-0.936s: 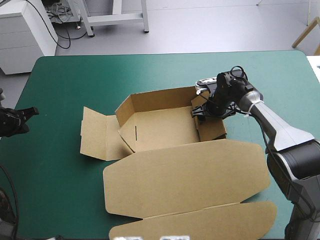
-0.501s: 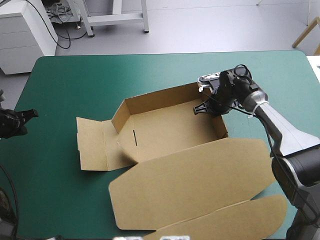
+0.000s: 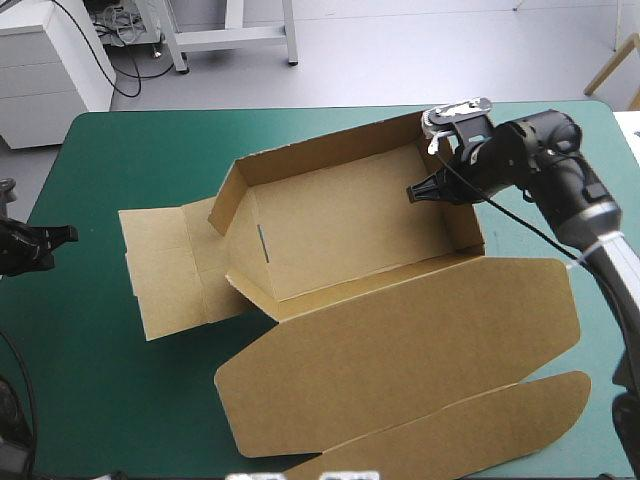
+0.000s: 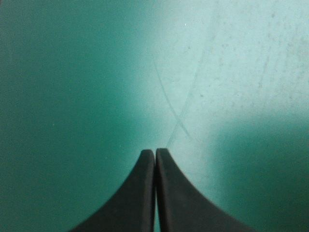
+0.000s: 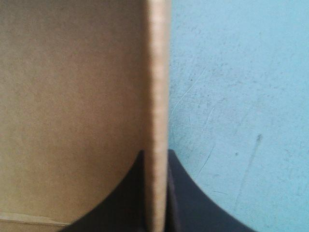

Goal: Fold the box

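right hand (image 5: 155, 157): clamped on box (image 5: 72, 96) wall edge | left hand (image 4: 155, 153): pressed together, above teal-green cover (image 4: 63, 87)

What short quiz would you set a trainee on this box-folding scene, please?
1. True or false: the right hand is shut on the right end wall of the brown cardboard box.
2. Choose one: the left hand is (a) holding the box's lid, (b) shut over the bare teal-green table cover, (c) open inside the box.
3. Fill in: the unraised side flap spreads out at the end of the box nearer the ___ hand.

Key: 1 true; 2 b; 3 left.
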`<state>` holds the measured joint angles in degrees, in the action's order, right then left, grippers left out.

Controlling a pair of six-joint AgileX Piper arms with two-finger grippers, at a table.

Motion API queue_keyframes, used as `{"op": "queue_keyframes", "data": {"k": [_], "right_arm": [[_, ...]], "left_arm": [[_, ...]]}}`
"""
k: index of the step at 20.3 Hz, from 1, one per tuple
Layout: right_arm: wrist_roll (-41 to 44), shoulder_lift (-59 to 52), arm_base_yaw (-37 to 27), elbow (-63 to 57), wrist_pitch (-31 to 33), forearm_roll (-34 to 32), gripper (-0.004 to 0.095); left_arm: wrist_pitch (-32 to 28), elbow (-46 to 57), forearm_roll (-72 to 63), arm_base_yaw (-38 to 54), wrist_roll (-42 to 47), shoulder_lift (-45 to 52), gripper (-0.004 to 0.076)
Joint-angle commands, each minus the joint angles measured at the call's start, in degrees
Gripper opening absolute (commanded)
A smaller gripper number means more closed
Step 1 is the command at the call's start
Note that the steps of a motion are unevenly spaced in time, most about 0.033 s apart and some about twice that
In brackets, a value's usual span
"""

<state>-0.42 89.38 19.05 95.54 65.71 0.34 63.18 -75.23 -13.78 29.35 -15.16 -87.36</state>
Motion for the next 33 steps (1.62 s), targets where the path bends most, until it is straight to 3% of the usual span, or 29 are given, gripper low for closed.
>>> {"op": "queue_keyframes", "data": {"k": [1,4,6,10,12,15,20,24,33], "right_arm": [[-1.4,-8.5,-0.2,2.2,-1.2,2.1,-0.0014],[-2.3,-11.2,-0.2,2.2,-1.3,2.1,-0.0014],[-2.3,-11.4,-0.2,2.2,-1.3,1.8,-0.0014],[-2.3,-10.8,-0.2,2.2,-2.4,3.1,-0.0014],[-2.3,-10.8,-0.2,2.2,-6.2,3.1,-0.0014],[-2.5,-10.8,-0.2,2.2,-10.1,4.2,-0.0014],[-2.5,-10.5,-0.2,2.2,-14.2,7.7,-0.0014],[-2.5,-8.9,-0.2,2.2,-14.9,9.6,-0.0014],[-2.6,-2.4,-0.2,2.2,-21.3,14.9,-0.0014]], "left_arm": [[-1.5,-1.4,-0.9,0.1,-0.3,2.3,-0.0010],[-1.3,-1.4,-1.0,0.1,-0.3,2.3,0.0015],[-0.9,-1.4,-0.8,0.1,-0.5,2.3,0.0093],[3.3,-1.4,-1.5,0.1,-3.0,2.3,0.0504],[4.0,-1.4,-1.8,0.1,-0.8,2.3,0.0610],[4.0,-1.4,-9.9,0.1,-3.5,2.3,0.0601],[9.2,-1.3,-31.3,0.1,-16.0,2.3,0.0598],[11.3,-1.2,-41.3,-0.7,-21.3,2.4,0.0598],[11.3,-0.7,-56.8,-12.1,-28.0,2.6,0.0598]]}}
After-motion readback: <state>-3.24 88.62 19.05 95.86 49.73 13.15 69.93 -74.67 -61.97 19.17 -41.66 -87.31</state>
